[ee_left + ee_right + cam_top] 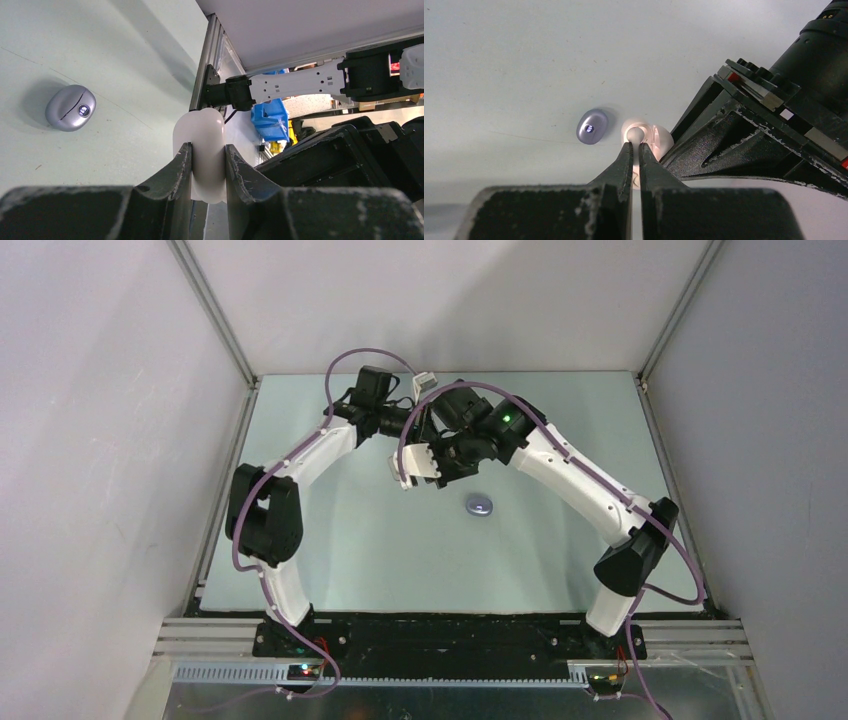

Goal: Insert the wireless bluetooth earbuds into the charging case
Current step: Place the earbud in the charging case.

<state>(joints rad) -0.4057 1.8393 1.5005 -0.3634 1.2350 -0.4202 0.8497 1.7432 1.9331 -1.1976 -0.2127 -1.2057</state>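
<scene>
Bench (pixel 400 560) edge first, arm bases bolted side by side, both arms reaching out to meet over the middle.

Purple case (pixel 480 505) lies lid down on the bench, apart from both arms. It is closed, with a small lit mark on top.

Left tool (pixel 208 149) is turned on its side and clamped on the white case (pixel 198 125), one finger on each flat flank, held clear of the bench.

Right tool (pixel 635 145) has its fingers nearly together. A small white bud (pixel 636 134) sits at the very tips and looks pinched there, right against the open white case. Cannot tell whether the bud is already touching its socket.

No other buds in view, neither white nor purple.

Handling, my reading:
- Bud: very light, hard, smooth and rounded. Likely to squirt out of a pinch or roll if dropped.
- Best hold is across its widest part, tips only, so the underside stays free to drop into the socket.
- Case: rigid, slick shell. The flank grip suits it, but a push from the bud could twist it between the fingers, so press gently and straight.
</scene>
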